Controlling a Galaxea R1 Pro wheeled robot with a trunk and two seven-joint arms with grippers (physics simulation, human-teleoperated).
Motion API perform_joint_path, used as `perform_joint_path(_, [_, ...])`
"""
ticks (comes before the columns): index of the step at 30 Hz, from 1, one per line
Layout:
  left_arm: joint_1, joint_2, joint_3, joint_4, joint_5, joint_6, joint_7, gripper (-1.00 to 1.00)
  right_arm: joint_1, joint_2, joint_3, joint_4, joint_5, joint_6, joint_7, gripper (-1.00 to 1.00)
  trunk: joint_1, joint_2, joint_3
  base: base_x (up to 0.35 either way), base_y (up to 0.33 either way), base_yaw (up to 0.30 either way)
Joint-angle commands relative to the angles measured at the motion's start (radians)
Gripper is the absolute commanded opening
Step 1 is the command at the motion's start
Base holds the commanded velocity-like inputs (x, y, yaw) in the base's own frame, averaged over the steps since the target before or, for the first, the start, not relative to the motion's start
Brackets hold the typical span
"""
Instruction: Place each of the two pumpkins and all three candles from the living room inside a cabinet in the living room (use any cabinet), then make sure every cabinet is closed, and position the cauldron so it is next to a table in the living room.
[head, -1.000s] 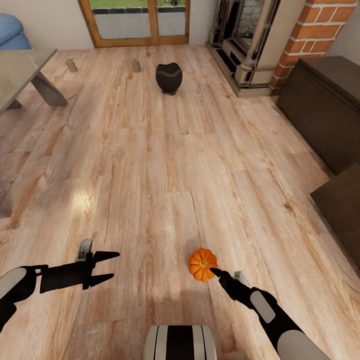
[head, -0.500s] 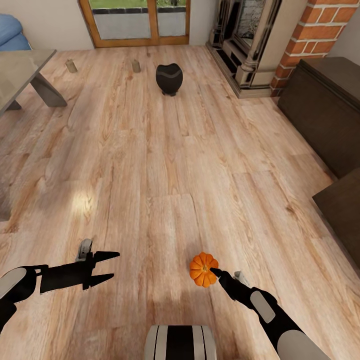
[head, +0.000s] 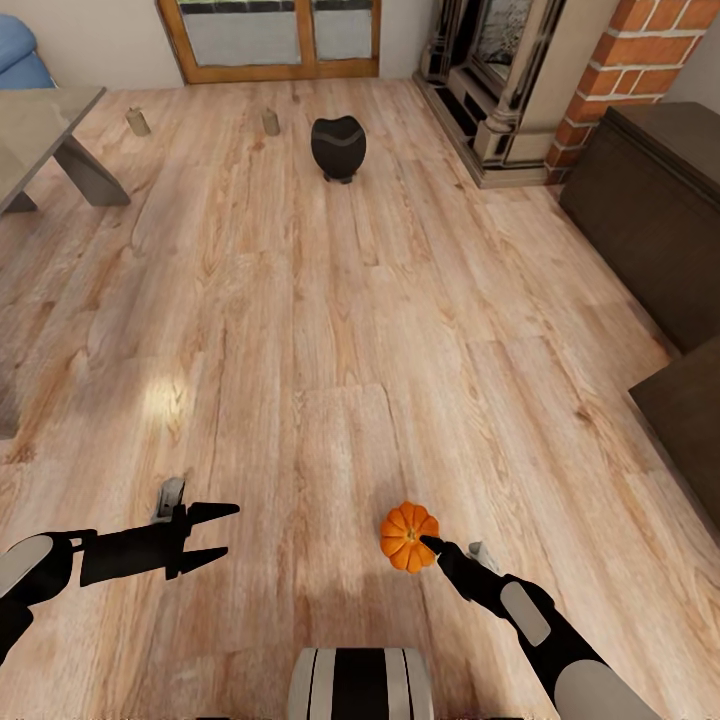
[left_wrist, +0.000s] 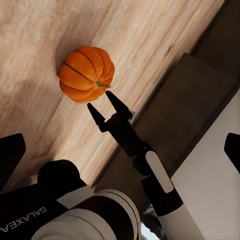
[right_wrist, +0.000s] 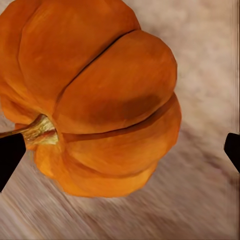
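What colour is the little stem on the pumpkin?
The pumpkin has a yellowish-tan stem. It shows best in the right wrist view, close up.

Cabinet and table run off frame.

Light wood plank floor; glazed door; brick pillar; grey table.

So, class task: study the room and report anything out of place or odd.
Decorations sit on the bare floor: an orange pumpkin at the right claw, sitting upright with its stem up, two candles and a black cauldron farther off. Nothing looks spilled or broken.
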Motion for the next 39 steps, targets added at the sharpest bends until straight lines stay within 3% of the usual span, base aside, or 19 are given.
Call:
perform_joint_path(1, [-0.001, 0.001, -0.001, 0.000, 0.011, 0.001, 0.009, 1.00, 0.000, 0.000, -0.005, 0.000, -0.004, 0.008, 0.002, 1.00, 0.000, -0.001, -0.005, 0.000, 0.000, 0.000])
perform_joint_path(8, [-0.001, 0.001, -0.001, 0.000, 0.011, 0.001, 0.009, 1.00, 0.000, 0.000, -0.005, 0.000, -0.004, 0.008, 0.002, 1.00, 0.002, -0.001, -0.020, 0.000, 0.000, 0.000])
perform_joint_path(39, [-0.001, 0.001, -0.002, 0.001, 0.010, 0.001, 0.009, 1.00, 0.000, 0.000, -0.005, 0.000, -0.004, 0.008, 0.002, 1.00, 0.002, -0.001, -0.020, 0.038, 0.013, 0.000])
